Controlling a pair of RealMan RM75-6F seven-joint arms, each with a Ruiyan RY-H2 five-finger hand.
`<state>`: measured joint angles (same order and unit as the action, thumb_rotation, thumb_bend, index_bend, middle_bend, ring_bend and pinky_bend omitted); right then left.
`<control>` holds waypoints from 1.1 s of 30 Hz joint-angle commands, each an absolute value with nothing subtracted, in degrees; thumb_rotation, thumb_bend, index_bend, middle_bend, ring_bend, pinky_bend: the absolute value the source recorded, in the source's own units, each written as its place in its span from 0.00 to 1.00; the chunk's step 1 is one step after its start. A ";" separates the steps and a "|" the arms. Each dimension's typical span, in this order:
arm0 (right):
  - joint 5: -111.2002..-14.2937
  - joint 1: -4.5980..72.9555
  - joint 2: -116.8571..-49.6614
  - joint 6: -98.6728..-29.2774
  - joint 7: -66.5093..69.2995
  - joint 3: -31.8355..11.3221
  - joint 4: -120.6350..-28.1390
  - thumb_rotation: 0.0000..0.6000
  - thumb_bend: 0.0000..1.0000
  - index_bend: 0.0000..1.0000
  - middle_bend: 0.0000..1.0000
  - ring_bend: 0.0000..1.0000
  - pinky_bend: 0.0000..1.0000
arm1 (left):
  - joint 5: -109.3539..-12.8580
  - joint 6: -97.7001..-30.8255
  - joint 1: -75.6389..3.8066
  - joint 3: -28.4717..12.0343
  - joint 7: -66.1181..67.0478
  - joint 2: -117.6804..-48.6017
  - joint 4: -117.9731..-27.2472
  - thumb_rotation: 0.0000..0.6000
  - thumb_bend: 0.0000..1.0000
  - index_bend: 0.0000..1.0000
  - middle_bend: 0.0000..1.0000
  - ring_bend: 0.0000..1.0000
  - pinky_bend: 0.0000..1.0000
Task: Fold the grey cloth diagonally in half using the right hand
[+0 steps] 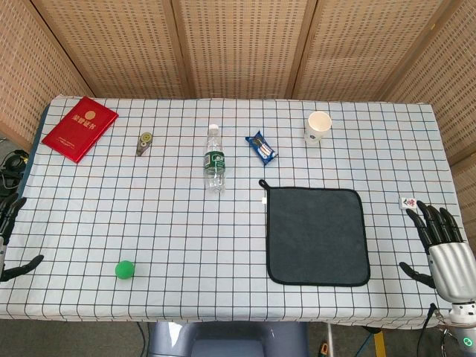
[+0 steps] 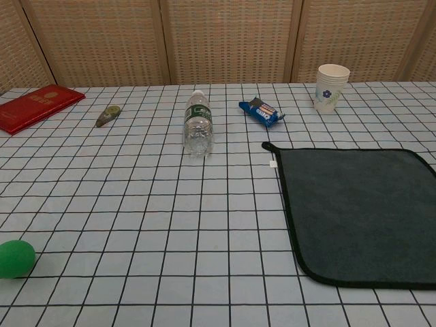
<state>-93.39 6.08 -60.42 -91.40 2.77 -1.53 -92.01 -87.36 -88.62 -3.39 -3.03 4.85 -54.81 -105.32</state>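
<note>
Here, at the near edge of a table (image 1: 223, 245) covered in a white cloth with a dark grid, the right robot hand (image 1: 444, 249), black-fingered with a silver palm, hovers at the near right corner, fingers spread and holding nothing; the left robot hand (image 1: 11, 238) shows only partly at the far left edge, fingers apart and likewise empty. A small green ball (image 1: 125, 269) sits near the front left. The task's thing, a square grey cloth with black stitched edging (image 1: 316, 235), lies flat and unfolded on the right half of the table, just left of the right robot hand, a small hanging loop at its far left corner. It looks soft, light and limp, likely to sag and drag rather than hold shape, so a pinch at one corner, probably the near right one closest to the hand, would seem the sensible hold for carrying it across to the opposite corner. A small white tile (image 1: 407, 202) rests just right of the cloth. Farther back lie a clear plastic water bottle on its side (image 1: 214, 160), a blue snack packet (image 1: 261, 147), a small olive tape dispenser (image 1: 145, 143) and a red booklet (image 1: 80, 128). A white paper cup (image 1: 318, 127) stands upright at the rear; its contents cannot be told.
</note>
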 commanded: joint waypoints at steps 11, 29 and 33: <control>-96.97 8.54 -65.81 -81.83 2.84 3.28 -83.04 1.00 0.00 0.16 0.00 0.00 0.00 | -87.51 -88.64 -3.34 -2.95 4.66 -54.68 -105.75 1.00 0.00 0.00 0.00 0.00 0.00; -93.75 12.21 -73.90 -70.67 -4.14 3.80 -76.12 1.00 0.00 0.18 0.00 0.00 0.00 | -86.44 -88.17 -3.52 -3.33 3.53 -54.32 -105.51 1.00 0.00 0.00 0.00 0.00 0.00; -92.76 12.59 -74.73 -69.08 -5.96 3.88 -75.92 1.00 0.00 0.18 0.00 0.00 0.00 | -86.44 -88.11 -3.55 -3.34 3.22 -54.19 -105.52 1.00 0.00 0.00 0.00 0.00 0.00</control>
